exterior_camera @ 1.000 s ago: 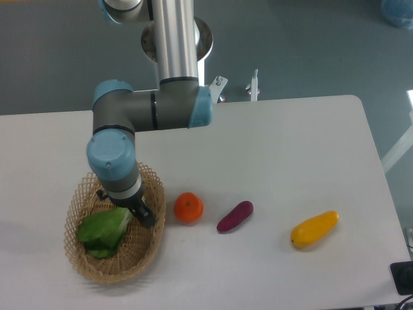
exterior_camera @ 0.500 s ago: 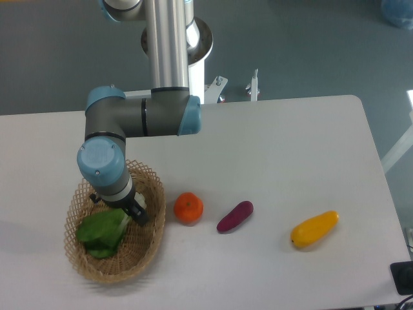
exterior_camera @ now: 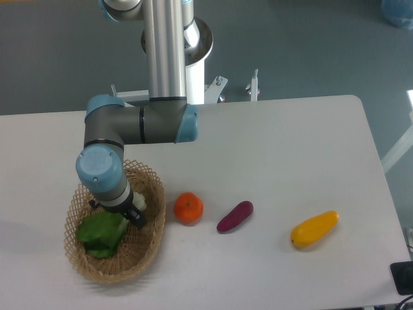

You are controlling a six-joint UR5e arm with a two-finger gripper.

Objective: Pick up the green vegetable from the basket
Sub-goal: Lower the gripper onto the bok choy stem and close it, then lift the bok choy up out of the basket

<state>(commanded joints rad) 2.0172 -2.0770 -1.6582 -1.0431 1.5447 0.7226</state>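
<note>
Your green vegetable (exterior_camera: 102, 234) lies in the left half of the basket (exterior_camera: 145, 250), leaves toward the lower left, pale stalk end up toward the gripper (exterior_camera: 126, 214). Basket sits at the desk's (exterior_camera: 277, 148) front left. The gripper is down inside the basket at the stalk end, right at or on the vegetable; contact is hidden by the wrist, but there is no grasp yet. One dark finger (exterior_camera: 137, 218) shows at the right of the stalk, and the jaws are open. Versus half a second ago: your wrist has slid slightly left and down a touch, and the elbow link above it has shifted left too, now uncovering a small bracket at the desk's back edge. The vegetable looks about where it was, maybe a bit more covered at the stalk; it has not come up out of the basket. Basket has not moved. Outside it, the orange fruit (exterior_camera: 188, 208) sits just beside the basket's right rim, the purple vegetable (exterior_camera: 235, 216) near that to the right, and the yellow vegetable (exterior_camera: 314, 228) farther right, well apart; all three are unchanged.
</note>
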